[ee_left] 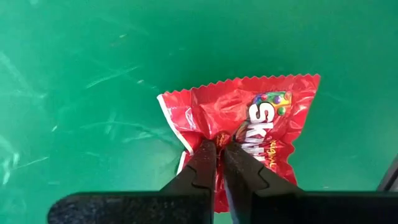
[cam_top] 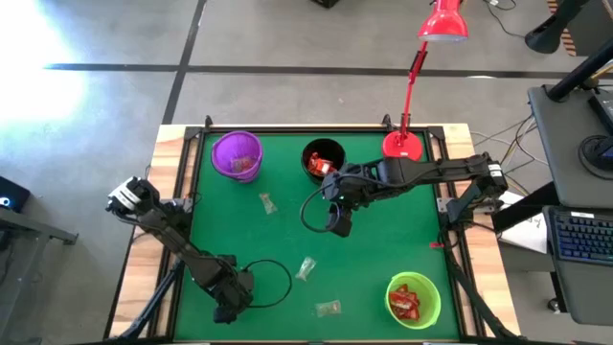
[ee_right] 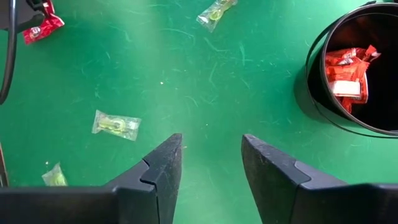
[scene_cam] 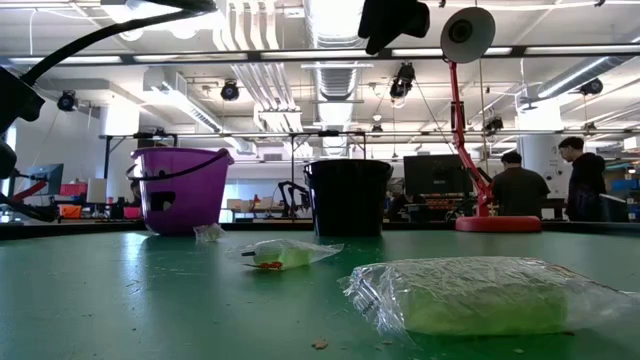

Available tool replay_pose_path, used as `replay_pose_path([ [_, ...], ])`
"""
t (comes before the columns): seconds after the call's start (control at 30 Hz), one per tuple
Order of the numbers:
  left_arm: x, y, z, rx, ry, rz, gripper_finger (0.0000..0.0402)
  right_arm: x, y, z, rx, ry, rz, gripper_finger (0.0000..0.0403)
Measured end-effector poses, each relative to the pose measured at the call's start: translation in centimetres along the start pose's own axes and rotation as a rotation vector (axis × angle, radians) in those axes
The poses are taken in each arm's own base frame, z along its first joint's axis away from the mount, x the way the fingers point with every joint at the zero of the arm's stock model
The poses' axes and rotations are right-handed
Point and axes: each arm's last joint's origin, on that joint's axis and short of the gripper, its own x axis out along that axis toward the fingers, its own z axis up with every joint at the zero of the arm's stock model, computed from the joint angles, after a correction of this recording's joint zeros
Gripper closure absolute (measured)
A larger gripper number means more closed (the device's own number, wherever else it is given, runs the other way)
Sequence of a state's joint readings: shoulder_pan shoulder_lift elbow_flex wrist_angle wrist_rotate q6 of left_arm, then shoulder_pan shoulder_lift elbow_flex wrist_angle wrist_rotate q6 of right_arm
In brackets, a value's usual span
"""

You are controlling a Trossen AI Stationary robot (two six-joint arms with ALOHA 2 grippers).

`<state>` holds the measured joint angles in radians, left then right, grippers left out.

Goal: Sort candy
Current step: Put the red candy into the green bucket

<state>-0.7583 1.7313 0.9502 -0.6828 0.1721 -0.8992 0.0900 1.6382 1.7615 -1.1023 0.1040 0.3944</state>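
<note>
Overhead, the left gripper (cam_top: 228,309) is sitting low at the near left corner of the green table (cam_top: 374,249), while the right gripper (cam_top: 337,218) is hanging over the middle, just in front of the black cup (cam_top: 323,159). A purple cup (cam_top: 237,153) is standing beside the black one at the far edge, and a green cup (cam_top: 414,299) is standing at the near right corner with red candy inside. Three pale wrapped candies are lying loose on the mat: one (cam_top: 268,202) below the purple cup, one (cam_top: 306,267) near the middle, one (cam_top: 329,308) near the front edge. A red desk lamp (cam_top: 410,96) is rising from the far right corner.

From table height, a pale candy (scene_cam: 470,296) is filling the foreground, another (scene_cam: 285,254) is lying behind it, and the purple cup (scene_cam: 180,188) and black cup (scene_cam: 347,197) are standing farther back. People are standing in the room beyond.

At the left wrist, the fingers (ee_left: 202,171) are pressing together on the middle of a red candy packet (ee_left: 239,121) with white lettering, which is lying flat on the mat.

At the right wrist, the fingers (ee_right: 163,168) are standing wide apart with nothing between them, above bare mat. The black cup (ee_right: 354,65) is showing red candy inside, three pale candies are lying scattered, and the red packet (ee_right: 42,28) is showing far off under the other arm.
</note>
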Motion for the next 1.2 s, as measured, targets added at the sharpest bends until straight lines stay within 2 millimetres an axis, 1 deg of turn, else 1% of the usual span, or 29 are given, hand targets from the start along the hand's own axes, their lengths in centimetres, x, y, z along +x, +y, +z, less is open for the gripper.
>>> replay_pose_path([
  [0.17, -0.3, -0.4, 0.2, 0.007, -0.011, -0.018, 0.0399, 0.0, 0.2, -0.1, -0.004, -0.002, 0.003, 0.0250],
  [0.3, -0.3, -0.4, 0.2, 0.004, 0.000, -0.029, 0.0387, 0.0, 0.3, -0.1, 0.000, -0.004, 0.006, 0.0250],
  [0.4, -0.3, -0.4, 0.1, -0.006, 0.032, -0.037, 0.0367, 0.0, 0.4, -0.1, -0.002, -0.006, 0.008, 0.0250],
  [0.57, -0.4, -0.3, -0.1, -0.048, 0.055, -0.032, 0.0319, 0.0, 0.4, -0.1, 0.007, -0.006, 0.008, 0.0250],
  [0.67, -1.1, -0.8, 0.2, -0.047, 0.052, -0.035, 0.0290, -0.1, 0.5, -0.1, 0.003, -0.005, 0.011, 0.0250],
  [0.9, -3.1, -2.7, 1.2, -0.019, -0.008, -0.087, 0.0231, -0.1, 1.2, -0.4, -0.013, -0.002, 0.022, 0.0250],
  [1.07, -2.6, -2.5, 1.1, -0.021, -0.011, -0.050, 0.0201, -0.2, 1.6, -0.6, -0.026, -0.002, 0.030, 0.0250],
  [1.2, -1.5, -1.8, 0.9, -0.033, 0.009, 0.019, 0.0186, -0.2, 1.9, -0.7, -0.032, -0.004, 0.036, 0.0250],
])
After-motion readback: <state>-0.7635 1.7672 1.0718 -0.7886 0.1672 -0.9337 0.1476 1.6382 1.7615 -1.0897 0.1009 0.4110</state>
